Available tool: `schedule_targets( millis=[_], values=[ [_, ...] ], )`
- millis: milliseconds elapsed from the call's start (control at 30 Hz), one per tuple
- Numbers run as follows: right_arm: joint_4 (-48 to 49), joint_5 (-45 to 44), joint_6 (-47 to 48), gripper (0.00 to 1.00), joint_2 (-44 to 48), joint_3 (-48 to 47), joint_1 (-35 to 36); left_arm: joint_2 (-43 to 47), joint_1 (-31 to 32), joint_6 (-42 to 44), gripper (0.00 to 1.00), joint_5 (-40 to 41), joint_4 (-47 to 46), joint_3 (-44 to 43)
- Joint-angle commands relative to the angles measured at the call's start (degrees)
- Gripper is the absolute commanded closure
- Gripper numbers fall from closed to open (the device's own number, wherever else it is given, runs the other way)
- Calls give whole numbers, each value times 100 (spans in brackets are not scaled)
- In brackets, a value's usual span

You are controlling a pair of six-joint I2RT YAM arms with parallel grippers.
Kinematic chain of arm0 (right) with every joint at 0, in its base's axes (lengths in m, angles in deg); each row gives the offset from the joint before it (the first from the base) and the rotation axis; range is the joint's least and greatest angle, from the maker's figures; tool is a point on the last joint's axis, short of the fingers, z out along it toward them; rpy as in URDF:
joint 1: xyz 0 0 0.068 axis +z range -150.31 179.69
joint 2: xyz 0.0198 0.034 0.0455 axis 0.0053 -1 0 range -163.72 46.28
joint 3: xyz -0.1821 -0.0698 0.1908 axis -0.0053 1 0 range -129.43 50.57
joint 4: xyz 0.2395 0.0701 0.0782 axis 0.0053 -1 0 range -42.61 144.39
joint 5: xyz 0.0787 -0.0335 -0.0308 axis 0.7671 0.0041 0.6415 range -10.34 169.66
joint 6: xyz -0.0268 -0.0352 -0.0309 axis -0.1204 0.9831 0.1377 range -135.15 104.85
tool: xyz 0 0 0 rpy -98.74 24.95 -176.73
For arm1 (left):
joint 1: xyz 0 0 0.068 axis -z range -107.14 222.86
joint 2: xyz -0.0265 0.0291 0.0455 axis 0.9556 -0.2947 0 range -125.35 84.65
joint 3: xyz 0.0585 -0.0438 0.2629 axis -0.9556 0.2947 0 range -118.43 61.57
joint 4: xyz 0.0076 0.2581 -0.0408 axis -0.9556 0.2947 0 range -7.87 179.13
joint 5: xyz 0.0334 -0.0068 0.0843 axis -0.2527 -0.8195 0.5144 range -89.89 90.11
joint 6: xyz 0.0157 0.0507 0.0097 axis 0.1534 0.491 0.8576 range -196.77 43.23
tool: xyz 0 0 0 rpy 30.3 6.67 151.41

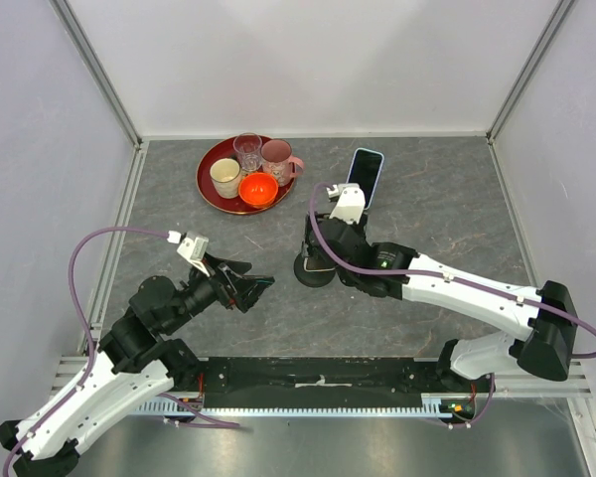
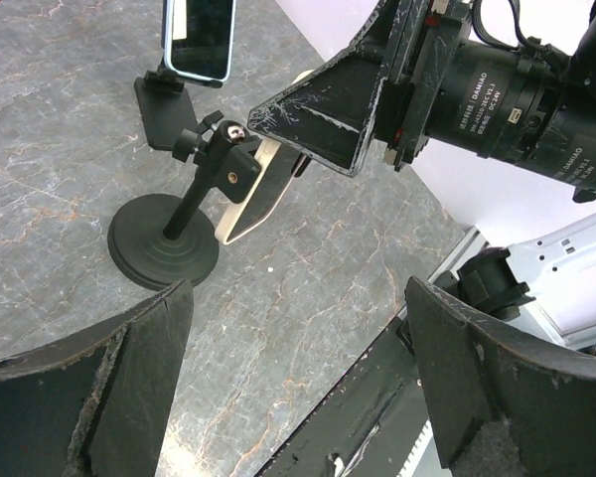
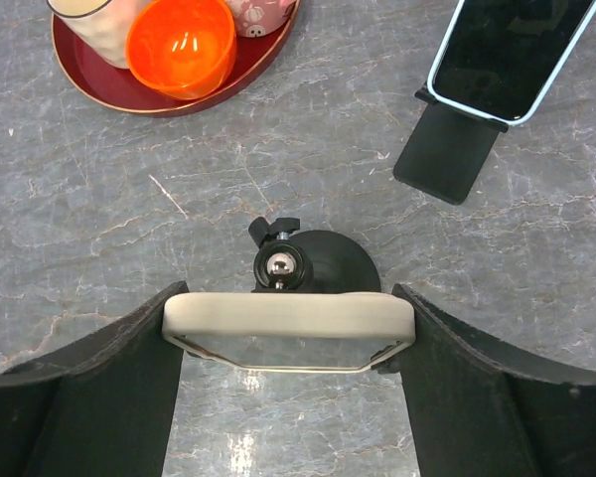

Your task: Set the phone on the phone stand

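Note:
My right gripper (image 3: 288, 343) is shut on a cream-cased phone (image 3: 288, 320), holding it by its two long edges with the glass side facing the camera. The phone sits just above and against the head of a black phone stand (image 3: 280, 264) with a round base (image 3: 333, 260). In the left wrist view the phone (image 2: 250, 194) leans tilted against the stand's clamp head (image 2: 228, 159); I cannot tell if it is seated. In the top view the right gripper (image 1: 323, 253) covers the stand (image 1: 311, 275). My left gripper (image 1: 256, 286) is open and empty, to the left of the stand.
A second phone in a light blue case (image 1: 366, 174) leans on a flat black stand (image 3: 447, 151) at the back. A red tray (image 1: 208, 189) with cups and an orange bowl (image 1: 258, 189) sits at the back left. White walls enclose the table.

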Motion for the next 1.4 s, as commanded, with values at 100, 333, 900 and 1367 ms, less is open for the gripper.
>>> schedule_targets(
  millis=[100,333,900,1367],
  values=[
    [-108,-275,-51,58,50,-203,-10,-23,7,125,7,-15,-36,-173],
    [-749,-1524,634,100,901,-71,-622,118,7,160,7,38,158,-253],
    [1376,558,2296,100,394,-519,-4114,363,7,-42,8,-279,254,-270],
    [2386,814,1822,100,208,112,-4115,461,7,-103,8,-173,360,-235]
  ],
)
